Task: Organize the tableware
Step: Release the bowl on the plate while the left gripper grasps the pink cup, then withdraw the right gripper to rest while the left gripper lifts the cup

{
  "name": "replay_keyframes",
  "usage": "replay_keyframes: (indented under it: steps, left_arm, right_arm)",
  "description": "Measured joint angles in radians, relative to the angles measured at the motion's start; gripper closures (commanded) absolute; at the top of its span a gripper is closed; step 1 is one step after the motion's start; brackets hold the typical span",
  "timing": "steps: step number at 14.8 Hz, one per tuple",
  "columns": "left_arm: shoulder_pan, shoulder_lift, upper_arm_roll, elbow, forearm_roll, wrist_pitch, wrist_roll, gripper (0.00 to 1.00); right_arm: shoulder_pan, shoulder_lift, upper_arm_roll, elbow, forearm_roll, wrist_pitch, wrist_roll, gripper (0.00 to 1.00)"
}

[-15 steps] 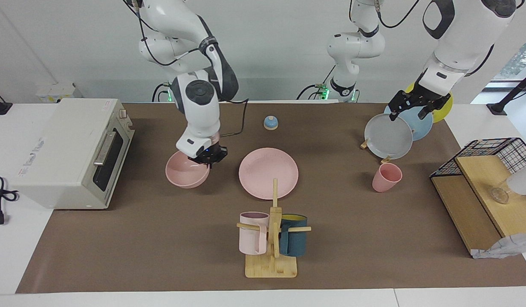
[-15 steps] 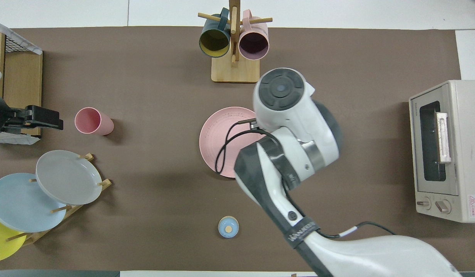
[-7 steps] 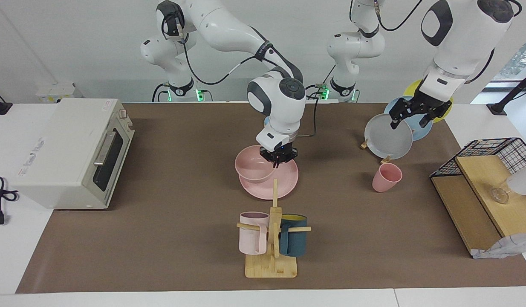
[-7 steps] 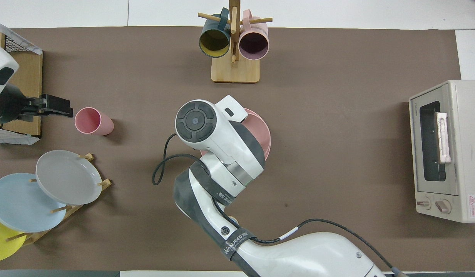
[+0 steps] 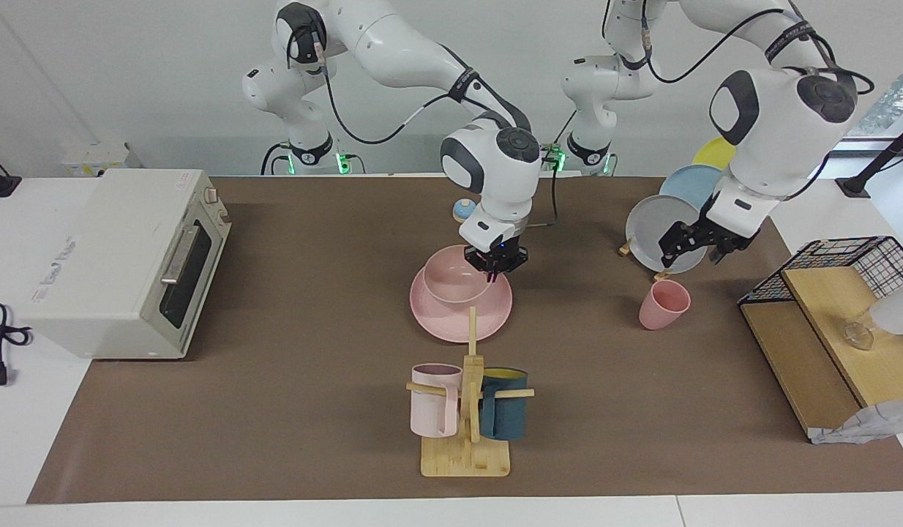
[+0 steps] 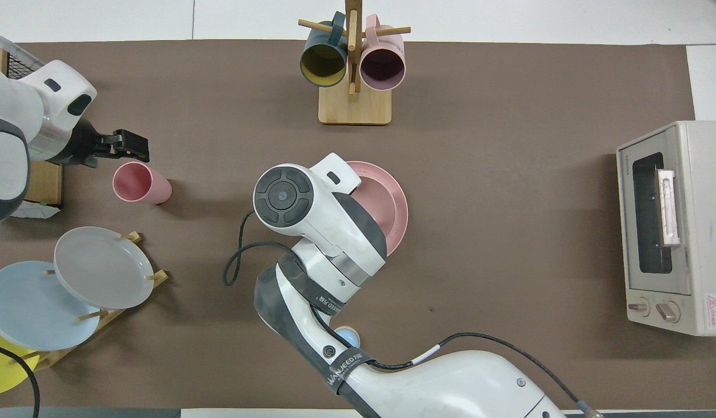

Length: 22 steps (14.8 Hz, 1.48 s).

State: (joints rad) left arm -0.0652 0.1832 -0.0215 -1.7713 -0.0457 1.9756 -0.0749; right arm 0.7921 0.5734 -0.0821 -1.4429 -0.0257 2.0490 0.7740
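Note:
The pink plate [image 5: 451, 322] lies at the table's middle; its rim also shows in the overhead view [image 6: 396, 197]. The pink bowl [image 5: 451, 278] sits in the plate, on it or just above it. My right gripper [image 5: 495, 266] is shut on the bowl's rim at the side nearer to the pink cup; my arm hides most of the bowl from overhead. The pink cup [image 5: 664, 304] [image 6: 140, 183] stands upright toward the left arm's end. My left gripper [image 5: 690, 252] [image 6: 132, 146] hangs open and empty just over the cup, not touching it.
A mug tree [image 5: 466, 410] with a pale pink and a teal mug stands farther from the robots than the plate. A rack of grey, blue and yellow plates [image 5: 656, 230] is near the cup. A toaster oven [image 5: 122, 256], a wire-and-wood shelf [image 5: 825, 322] and a small blue knob [image 5: 462, 211] are also here.
My right gripper carried the bowl from beside the oven across to the plate and lowered it there. My left gripper came down from higher up beside the cup to over it.

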Motion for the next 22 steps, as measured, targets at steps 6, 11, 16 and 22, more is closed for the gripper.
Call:
replay_keyframes:
  steps: [6,11,16,22]
  left_arm:
    - [-0.005,0.017,0.000,-0.053,0.000,0.075,0.002,0.00]
    - [-0.008,0.017,-0.001,-0.094,0.000,0.076,0.044,0.00]
    - [-0.008,0.017,-0.001,-0.104,0.000,0.077,0.087,0.01]
    - [-0.013,0.031,-0.004,-0.108,0.000,0.100,0.096,0.01]
  right_arm:
    - [0.004,0.005,0.002,-0.021,0.000,0.014,0.000,0.69]
    - [-0.007,-0.004,-0.012,0.013,-0.001,-0.058,0.000,0.36]
    - [-0.150,-0.103,-0.018,0.076,0.000,-0.182,-0.107,0.31]
    - [-0.365,-0.301,-0.023,0.081,0.000,-0.464,-0.411,0.03]
